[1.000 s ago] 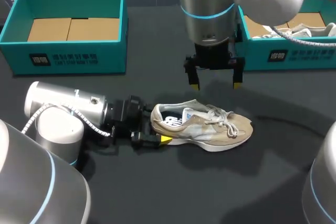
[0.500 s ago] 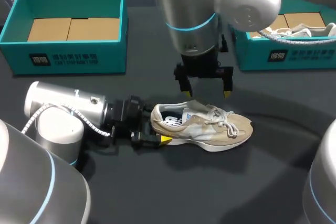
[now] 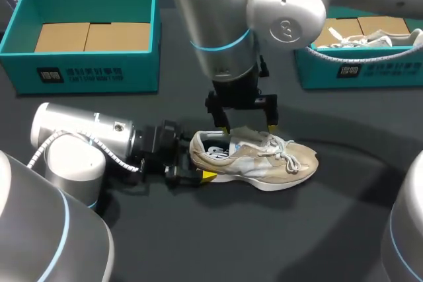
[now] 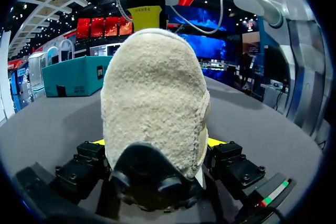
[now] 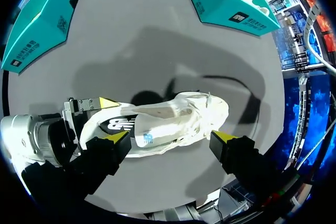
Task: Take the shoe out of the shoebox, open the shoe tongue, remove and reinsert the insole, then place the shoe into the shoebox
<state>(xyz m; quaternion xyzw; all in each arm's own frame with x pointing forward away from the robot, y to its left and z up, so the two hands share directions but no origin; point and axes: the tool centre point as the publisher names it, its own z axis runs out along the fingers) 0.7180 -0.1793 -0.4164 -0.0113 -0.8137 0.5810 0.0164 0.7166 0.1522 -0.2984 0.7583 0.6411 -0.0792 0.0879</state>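
Table [image 3: 198, 64]: left shoebox [image 3: 86, 74] cardboard-lined; right shoebox [image 3: 370, 70] holds shoes [image 3: 396, 39].

An exhibition hall, by its glowing screens [image 4: 105, 27].

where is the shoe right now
In the head view the shoe lies near the middle of the table, its heel held by the left gripper, with the open right gripper just above its tongue.

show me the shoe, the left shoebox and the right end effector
shoe [image 3: 291, 160], head view, tan side near the toe
left shoebox [image 3: 86, 70], head view, front wall
right end effector [image 3: 249, 128], head view, midway between its yellow tips
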